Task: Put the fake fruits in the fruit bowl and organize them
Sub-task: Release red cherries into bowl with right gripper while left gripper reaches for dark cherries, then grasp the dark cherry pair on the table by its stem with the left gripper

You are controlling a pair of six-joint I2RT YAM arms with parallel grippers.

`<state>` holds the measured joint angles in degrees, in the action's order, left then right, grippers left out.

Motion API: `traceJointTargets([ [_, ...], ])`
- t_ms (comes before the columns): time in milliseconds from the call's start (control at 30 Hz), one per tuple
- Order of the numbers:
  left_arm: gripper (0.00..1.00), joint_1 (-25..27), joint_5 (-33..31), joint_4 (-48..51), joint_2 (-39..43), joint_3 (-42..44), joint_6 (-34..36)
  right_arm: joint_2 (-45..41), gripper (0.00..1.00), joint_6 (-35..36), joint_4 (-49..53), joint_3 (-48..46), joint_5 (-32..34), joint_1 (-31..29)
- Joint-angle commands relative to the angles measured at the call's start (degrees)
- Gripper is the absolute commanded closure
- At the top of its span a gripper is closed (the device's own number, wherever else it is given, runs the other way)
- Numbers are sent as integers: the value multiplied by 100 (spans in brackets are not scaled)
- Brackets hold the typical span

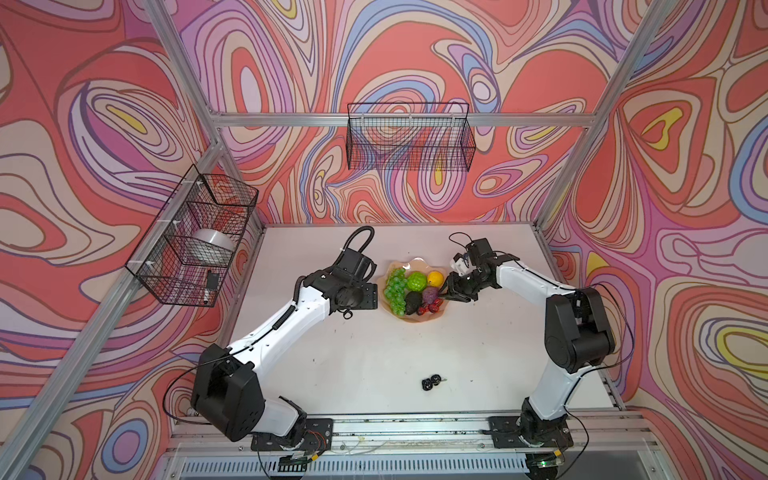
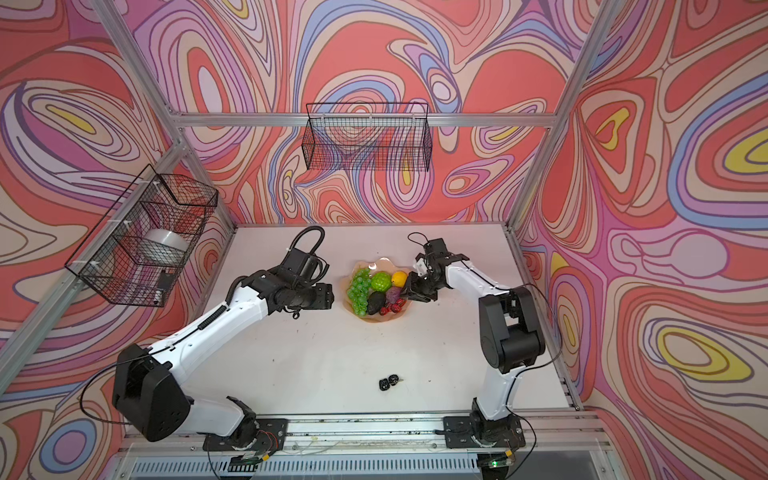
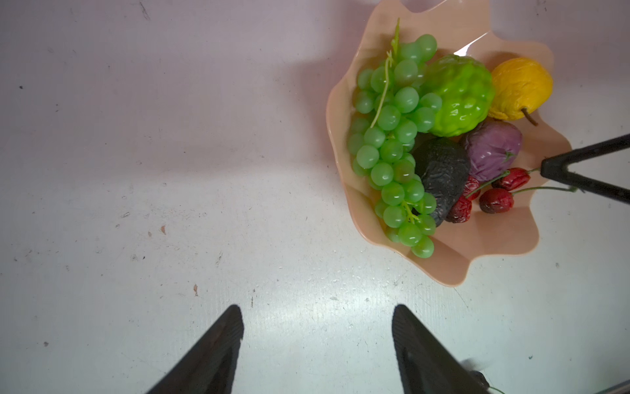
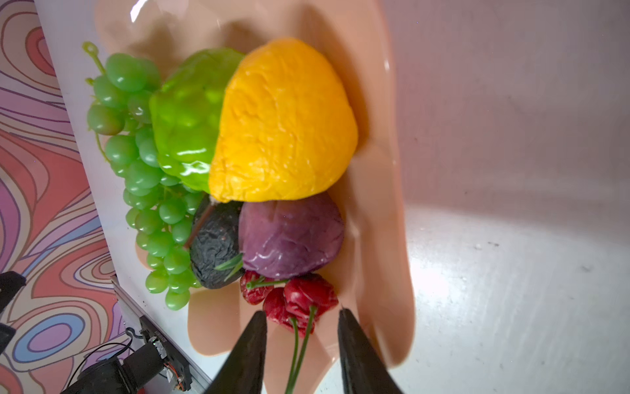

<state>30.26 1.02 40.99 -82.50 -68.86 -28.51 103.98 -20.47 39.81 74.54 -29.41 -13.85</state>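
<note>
The peach-pink fruit bowl (image 1: pixel 412 263) (image 2: pixel 376 262) stands mid-table. It holds a green grape bunch (image 1: pixel 395 289), a bumpy lime-green ball (image 1: pixel 417 281), a yellow pear-like fruit (image 1: pixel 435 278), a dark avocado (image 1: pixel 413 301), a purple ball (image 1: pixel 430 296) and red cherries (image 1: pixel 432 308). My right gripper (image 4: pixel 301 317) is at the bowl's right rim, open. The cherry stems (image 4: pixel 300 341) run loose between its fingers. My left gripper (image 3: pixel 317 310) hangs open over bare table left of the bowl (image 3: pixel 494 238), holding nothing. A black berry pair (image 1: pixel 432 381) lies alone near the table's front.
A black wire basket (image 1: pixel 191 241) on the left wall holds a white roll and small items. Another wire basket (image 1: pixel 409 137) hangs on the back wall. Aluminium posts frame the table, and a metal rail (image 1: pixel 415 428) carries both arm bases at the front.
</note>
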Motion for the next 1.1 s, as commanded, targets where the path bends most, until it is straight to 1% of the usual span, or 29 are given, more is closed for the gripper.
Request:
traceJointTargets([
  [0, 28, -35, 514, 303, -123, -212, 181, -214, 55, 336, 308, 263, 251, -30],
  [100, 28, -39, 921, 395, -238, -318, 163, -460, 48, 516, 498, 496, 435, -33],
  [167, 28, -38, 1450, 425, -379, -397, 152, -546, 47, 609, 644, 643, 530, -36],
  [267, 28, 39, 2098, 379, -545, -359, 72, -835, 47, 545, 451, 498, 572, -31],
  [400, 27, 454, 2296, 389, -623, -330, 96, -1378, 48, 280, -15, -138, 726, -39],
  [533, 27, 1001, 2484, 377, -730, -345, 198, -1893, 49, 129, -372, -872, 1087, -68],
  [600, 28, 1335, 2686, 340, -822, -414, 301, -2037, 49, 75, -523, -1152, 1266, -66],
  [733, 29, 2205, 2271, 822, -1185, -958, 745, -2070, 49, -41, -905, -1541, 1420, -66],
  [800, 29, 2505, 2249, 855, -1399, -1080, 751, -2043, 48, -77, -1124, -1684, 1522, -66],
  [833, 29, 2663, 2272, 824, -1502, -1121, 771, -2032, 45, -77, -1289, -1765, 1598, -67],
  [900, 30, 2944, 2232, 735, -1680, -1219, 901, -1999, 41, -72, -1611, -1901, 1792, -57],
  [967, 30, 3188, 2121, 682, -1867, -1345, 1095, -1900, 41, -13, -1764, -1896, 1908, -49],
  [1067, 31, 3449, 1939, 875, -2269, -1604, 1397, -1778, 41, 71, -1779, -1760, 2027, -25],
])
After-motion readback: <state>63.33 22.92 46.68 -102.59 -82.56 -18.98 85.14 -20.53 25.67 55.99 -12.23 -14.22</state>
